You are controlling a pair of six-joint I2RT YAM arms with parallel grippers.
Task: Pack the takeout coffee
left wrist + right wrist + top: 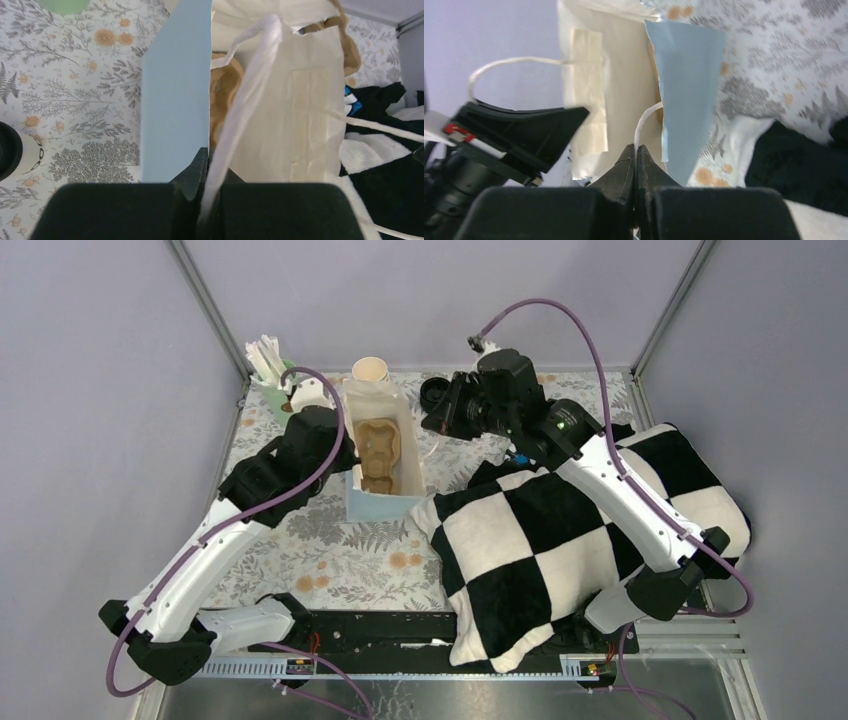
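Jaws of left gripper (212,172) and right gripper (635,150) each pinch a twisted-paper handle (248,95) of the cream, blue-sided paper bag (380,508). Small dark-printed cream paper cup (30,155), seemingly lidded, sits at bag's ten o'clock; uneven tugging could tear handles.

Both my arms stretch to the far middle, left gripper (212,167) pinching the left handle (250,85), right gripper (636,155) pinching the right handle (644,122).

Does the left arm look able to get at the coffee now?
Probably not yet. The left gripper is shut on the handle of the bag, so it must let go first. The coffee is close by on the table, with nothing over it.
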